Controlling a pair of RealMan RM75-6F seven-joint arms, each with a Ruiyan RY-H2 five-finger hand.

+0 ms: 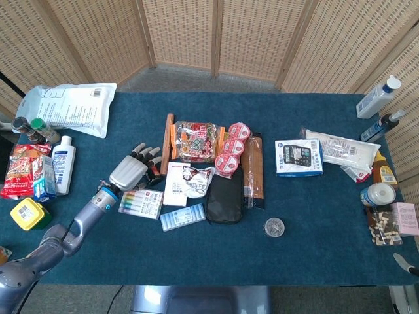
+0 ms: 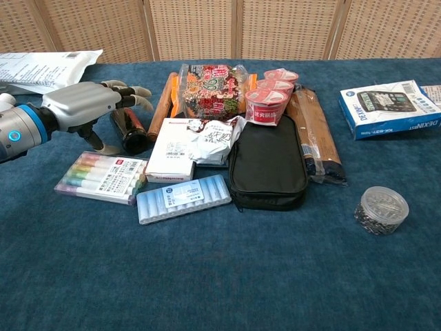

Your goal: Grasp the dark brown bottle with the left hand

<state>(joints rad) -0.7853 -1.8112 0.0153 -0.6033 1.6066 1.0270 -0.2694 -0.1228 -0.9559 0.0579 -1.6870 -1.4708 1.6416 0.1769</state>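
Nearest the robot in the chest view, a clear round container (image 2: 381, 209) is seen at the right on the blue table (image 2: 227, 276). A pale blue flat pack (image 2: 183, 198) and a marker set (image 2: 102, 177) are located at the left, with a black pouch (image 2: 268, 166) just right of them. A white box (image 2: 171, 150) is positioned behind the flat pack, with a crumpled white wrapper (image 2: 214, 141) lying against it.

The left hand (image 2: 94, 104) is placed over the dark brown bottle (image 2: 129, 129), palm down, fingers spread and curved above the bottle's far end. The bottle is lying on its side on the table, just beyond the marker set and left of the white box. Whether the fingers actually touch the bottle cannot be told; no closed grip is shown, and the hand is recorded as released. In the head view the same hand (image 1: 133, 171) is seen covering most of the bottle (image 1: 154, 173).

Further back, a wooden stick (image 2: 161, 106), a patterned snack bag (image 2: 211, 89) and red-lidded cups (image 2: 267, 96) are arranged. A calculator box (image 2: 390, 108) is located at the far right.

The right hand is not shown in the chest view; only a fingertip of it is seen at the lower right edge of the head view.
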